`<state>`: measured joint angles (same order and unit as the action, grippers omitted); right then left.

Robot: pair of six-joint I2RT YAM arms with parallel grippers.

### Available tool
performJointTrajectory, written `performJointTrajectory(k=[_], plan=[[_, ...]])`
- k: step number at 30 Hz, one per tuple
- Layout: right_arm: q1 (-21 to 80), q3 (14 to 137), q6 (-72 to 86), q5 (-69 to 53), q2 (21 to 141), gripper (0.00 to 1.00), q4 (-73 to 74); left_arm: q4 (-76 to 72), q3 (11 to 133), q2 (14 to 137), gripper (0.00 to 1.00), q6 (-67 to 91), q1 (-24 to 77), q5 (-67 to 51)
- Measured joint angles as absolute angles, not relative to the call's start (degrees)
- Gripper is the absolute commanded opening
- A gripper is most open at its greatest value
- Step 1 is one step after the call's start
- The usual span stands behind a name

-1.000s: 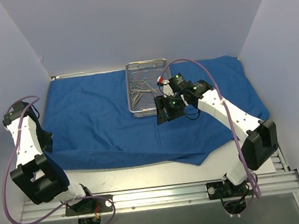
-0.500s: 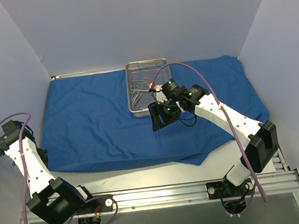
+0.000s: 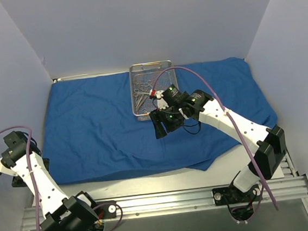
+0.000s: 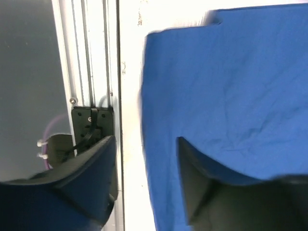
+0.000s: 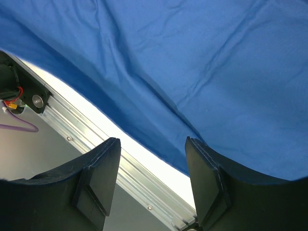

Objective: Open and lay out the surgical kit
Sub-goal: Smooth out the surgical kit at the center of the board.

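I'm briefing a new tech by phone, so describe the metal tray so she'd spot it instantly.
Find the blue cloth covering the table. At its far edge, near the middle, sits the wire-mesh tray. It is the only silver rectangular thing, holding thin scissor-handled instruments.

Royal-blue cloth wrap (image 3: 100, 126) spread open flat, lightly creased, silver wire-mesh tray (image 3: 150, 65) sitting on its far-ctr edge, thin silver instruments (image 3: 142, 92) jumbled inside tray.

Cloth wrap (image 3: 100, 126) — plain royal blue; wire-mesh tray (image 3: 150, 65) and instruments (image 3: 142, 89) — silver; both arms (image 3: 237, 126) white.
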<state>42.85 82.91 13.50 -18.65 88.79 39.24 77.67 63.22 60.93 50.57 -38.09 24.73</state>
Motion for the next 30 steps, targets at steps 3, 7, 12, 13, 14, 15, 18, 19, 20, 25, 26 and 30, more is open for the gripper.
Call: performJointTrajectory(k=[3,7,12,13,14,15,18,19,20,25,26,30], plan=[[42.85,82.87,13.52,-18.39,88.25,0.57,39.27,77.71,62.74,59.72,0.77,51.72,-38.22,24.51],[42.85,82.87,13.52,-17.87,87.35,0.57,39.27,77.58,62.76,59.13,0.8,51.83,-38.24,22.46],[42.52,82.87,13.58,-17.23,87.0,0.57,39.24,77.76,64.55,59.9,0.67,47.64,-37.19,17.98],[42.39,82.87,13.61,-17.21,87.0,0.57,39.27,77.69,65.28,60.31,0.66,46.48,-36.12,16.62],[42.09,82.87,13.61,-17.21,87.0,0.57,39.27,77.58,65.8,60.53,0.65,45.6,-34.41,15.59],[41.58,82.87,13.67,-17.23,87.0,0.57,39.24,77.41,66.13,60.62,0.65,44.8,-32.53,14.63],[37.87,82.87,14.5,-17.58,87.07,0.57,39.22,75.59,67.44,61.69,0.61,42.7,-24.49,11.35],[36.27,82.87,14.9,-17.65,87.15,0.57,39.2,74.72,68.1,63.09,0.6,41.91,-21.8,10.94],[33.47,82.85,15.46,-17.96,87.35,0.57,39.16,74.13,69.3,65.32,0.59,41.28,-19.25,10.07],[18.96,79.11,19.03,-17.34,88.73,0.58,37.23,68.55,79.81,83.02,0.64,37.06,-7.68,8.21],[15.99,77.84,19.57,-16.58,89.06,0.59,37.04,66.96,81.41,86.24,0.64,36.23,-6.39,7.46],[3.51,73.54,20.84,-12.62,89.56,0.59,37.3,63.2,86.04,95.26,0.64,32.12,-4.73,4.19]])
